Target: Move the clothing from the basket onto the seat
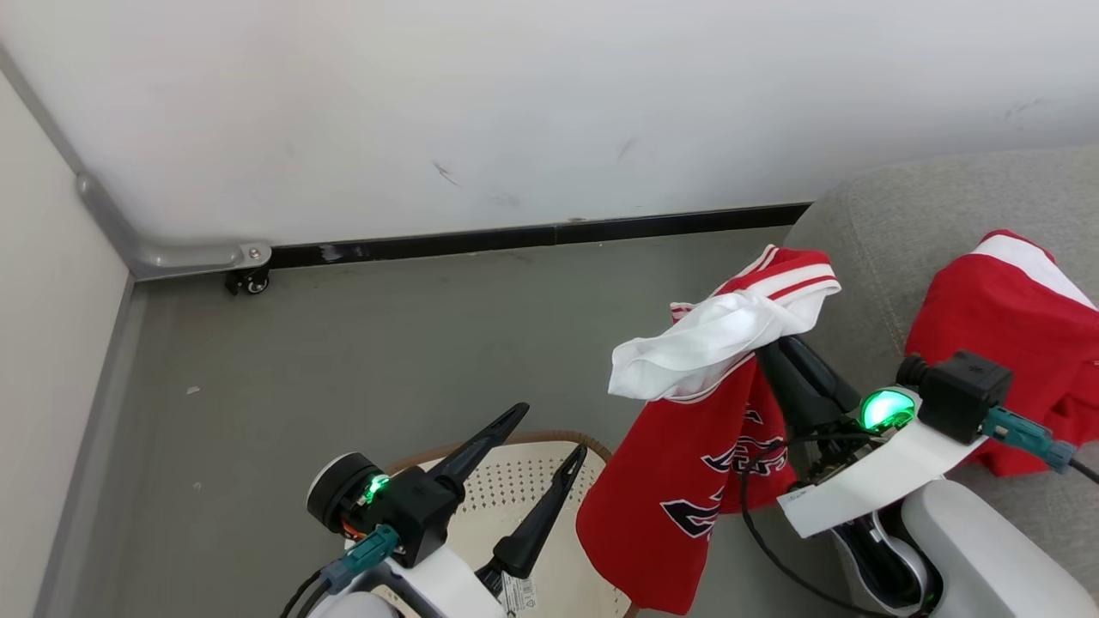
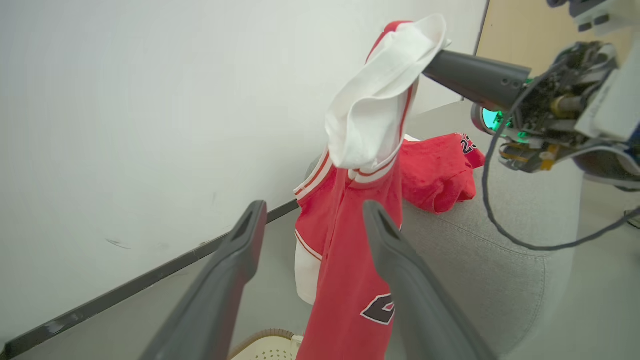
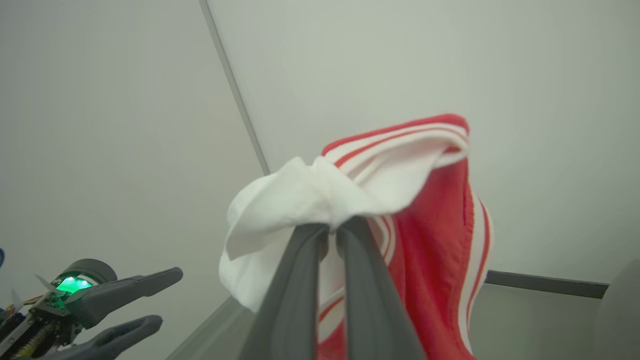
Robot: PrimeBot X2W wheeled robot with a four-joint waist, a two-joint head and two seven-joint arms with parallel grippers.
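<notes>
The right gripper (image 3: 333,228) pinched a red jersey (image 1: 678,481) by its white trim, the cloth dangling between basket (image 1: 532,439) and seat (image 1: 901,223) (another garment (image 1: 987,326) lay there). So slight a hold could slip, or the hem might snag the seat's edge. The left gripper (image 1: 550,430) stood spread, empty.

Even, bright, diffuse lighting; soft shadows; wrist views bend at edges, near jaws blurred.

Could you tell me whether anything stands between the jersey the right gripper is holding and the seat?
Nothing visible does. The jersey hangs from the shut right gripper just beside the edge of the seat, with bare grey cushion next to it. The other red garment lies farther along the seat.
</notes>
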